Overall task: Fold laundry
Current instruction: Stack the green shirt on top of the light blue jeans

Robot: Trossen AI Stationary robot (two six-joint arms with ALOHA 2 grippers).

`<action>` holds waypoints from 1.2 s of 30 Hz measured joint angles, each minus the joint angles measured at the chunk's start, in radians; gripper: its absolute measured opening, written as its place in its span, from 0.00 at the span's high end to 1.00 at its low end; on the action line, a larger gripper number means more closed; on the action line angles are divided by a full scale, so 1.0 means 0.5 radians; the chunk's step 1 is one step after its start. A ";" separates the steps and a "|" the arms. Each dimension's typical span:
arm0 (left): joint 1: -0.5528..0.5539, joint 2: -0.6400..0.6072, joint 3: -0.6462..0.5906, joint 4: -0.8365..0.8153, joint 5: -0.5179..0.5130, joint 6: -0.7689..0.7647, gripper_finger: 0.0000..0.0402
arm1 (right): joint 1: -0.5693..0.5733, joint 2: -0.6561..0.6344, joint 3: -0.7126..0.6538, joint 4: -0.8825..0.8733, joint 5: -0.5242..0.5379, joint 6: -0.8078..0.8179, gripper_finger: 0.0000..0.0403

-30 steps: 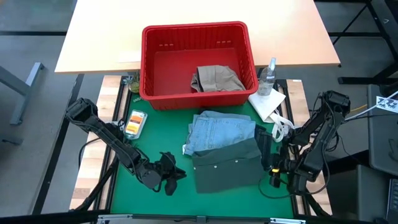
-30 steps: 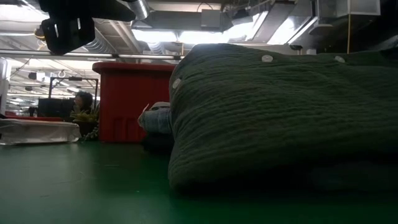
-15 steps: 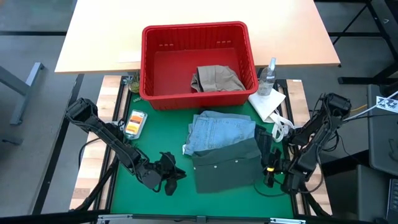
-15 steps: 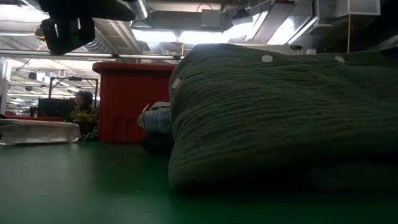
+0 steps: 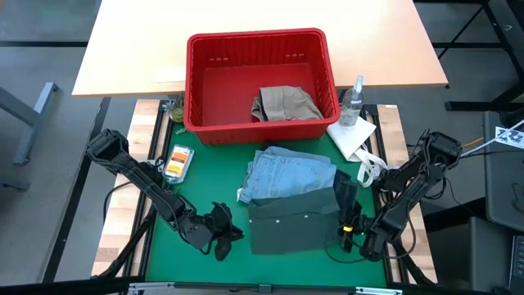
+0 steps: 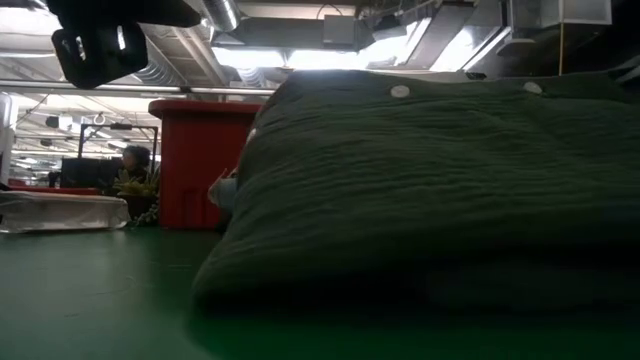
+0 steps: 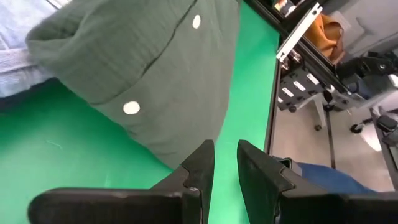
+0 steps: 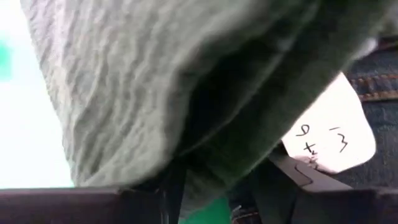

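Observation:
The dark olive green piece (image 5: 291, 223) lies folded on the green mat, its far edge resting on the light blue denim (image 5: 286, 176). It fills the low view (image 6: 430, 200). Dark navy jeans (image 8: 379, 87) with a white handwritten tag (image 8: 329, 140) show under it. A beige khaki piece (image 5: 282, 105) lies in the red basket (image 5: 196, 82). My right gripper (image 5: 345, 233) is at the olive piece's right edge, shut on it (image 8: 227, 186). My left gripper (image 5: 223, 238) hovers left of the olive piece, its fingers (image 7: 225, 165) a narrow gap apart and holding nothing. My right gripper has the olive piece's right edge (image 8: 211, 168) between its two fingers, as a thick fold that fills the gap. The fingers slant down at it from the table's right side. The piece lies flat on the mat and on the clothes under it.
A white cloth (image 5: 352, 135) and a spray bottle (image 5: 354, 100) sit at the far right by the basket. A small orange-and-white packet (image 5: 178, 162) lies on the left. Bare green mat (image 5: 205, 192) lies left of the clothes. A person sits in the room beyond (image 6: 132, 165).
My right gripper has sunk and gone toward the table's near-left. The olive piece has slid along the mat toward the left with it, staying folded; the denim's left corner has shifted a little too. My left gripper has kept its place.

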 joint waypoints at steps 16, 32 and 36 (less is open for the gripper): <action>0.091 -0.001 0.000 0.000 0.116 -0.001 0.83 | 0.000 -0.004 0.043 0.138 -0.048 -0.172 0.60; 0.104 -0.001 0.000 0.000 0.176 0.001 0.83 | 0.001 0.036 0.195 0.102 -0.031 -0.404 0.60; 0.104 -0.001 0.000 -0.043 0.174 -0.134 0.82 | 0.001 0.040 0.195 0.104 -0.030 -0.403 0.60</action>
